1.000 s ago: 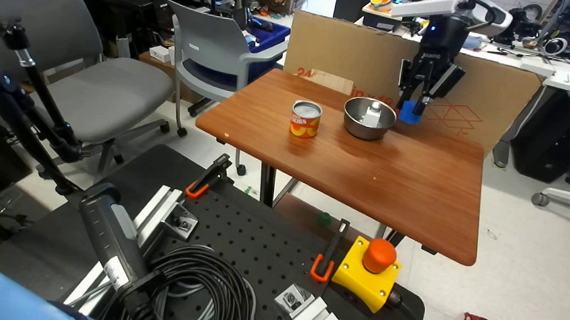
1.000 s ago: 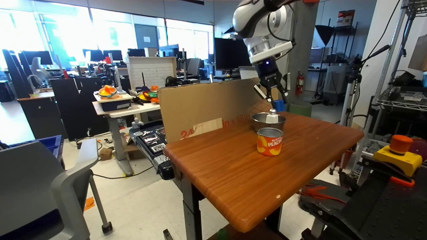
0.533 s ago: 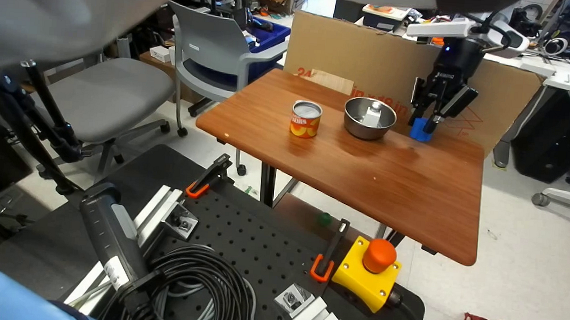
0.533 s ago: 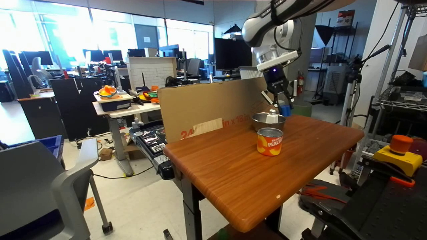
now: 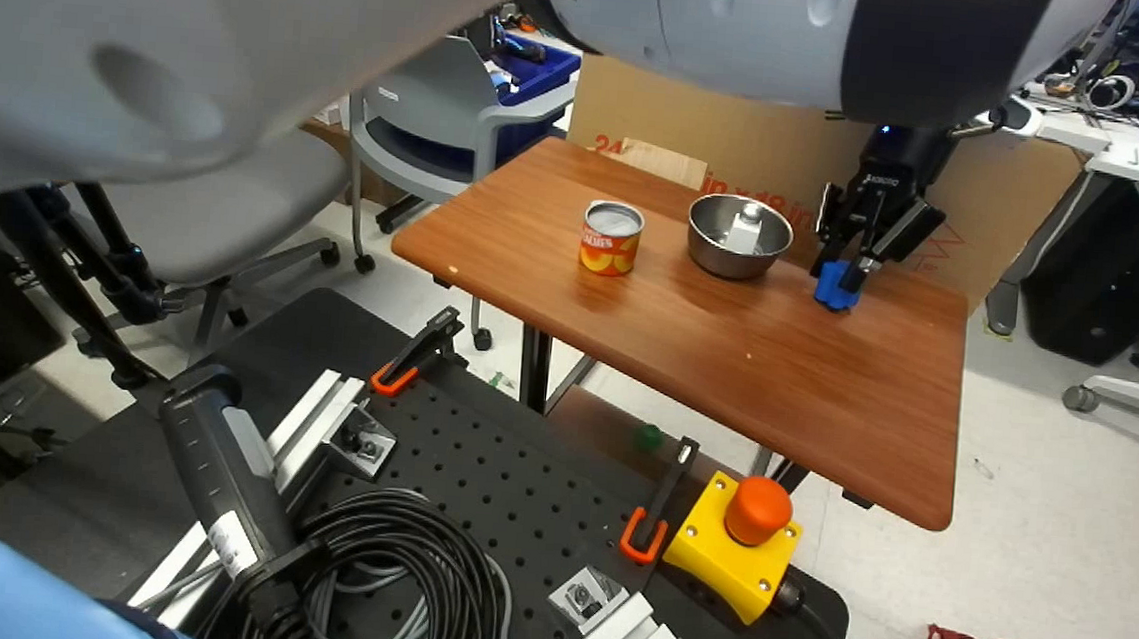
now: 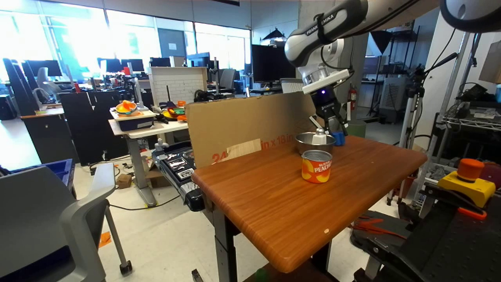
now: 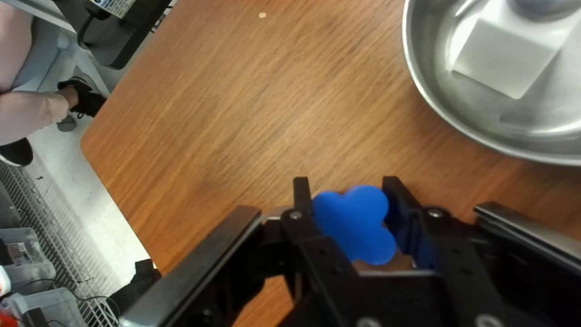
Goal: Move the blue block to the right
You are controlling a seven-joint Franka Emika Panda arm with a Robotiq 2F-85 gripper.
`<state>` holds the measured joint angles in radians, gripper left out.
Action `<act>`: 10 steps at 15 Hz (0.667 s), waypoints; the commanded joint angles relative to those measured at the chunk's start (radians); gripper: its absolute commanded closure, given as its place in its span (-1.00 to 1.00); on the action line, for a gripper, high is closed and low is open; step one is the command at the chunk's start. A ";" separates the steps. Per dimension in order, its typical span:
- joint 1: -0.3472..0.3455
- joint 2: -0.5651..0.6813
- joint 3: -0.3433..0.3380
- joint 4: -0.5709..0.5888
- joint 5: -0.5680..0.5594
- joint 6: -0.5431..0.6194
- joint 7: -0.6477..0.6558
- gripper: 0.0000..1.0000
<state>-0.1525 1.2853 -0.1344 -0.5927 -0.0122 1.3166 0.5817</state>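
Note:
The blue block has a rounded, lobed top in the wrist view. My gripper points down and is shut on it, a finger on each side. In an exterior view the block is partly hidden behind the bowl. It is at or just above the wooden table, near the back edge; I cannot tell whether it touches. The metal bowl stands beside it and also shows in the wrist view.
A white block with a metal knob sits in the bowl. An orange peach can stands past the bowl, also seen in an exterior view. A cardboard panel rises behind the table's back edge.
The gripper has carried the blue block down from above the table's back edge to table level, and sideways away from the bowl. The bowl and can have not moved.

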 commanded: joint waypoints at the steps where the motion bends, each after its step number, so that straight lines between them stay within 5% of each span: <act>1: -0.024 0.020 0.005 0.060 0.007 -0.023 -0.025 -0.35; 6: 0.018 -0.037 -0.001 0.064 -0.029 0.017 -0.126 -0.94; 10: 0.115 -0.104 0.001 0.105 -0.060 0.026 -0.205 -1.00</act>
<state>-0.1084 1.2345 -0.1326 -0.5017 -0.0363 1.3390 0.4310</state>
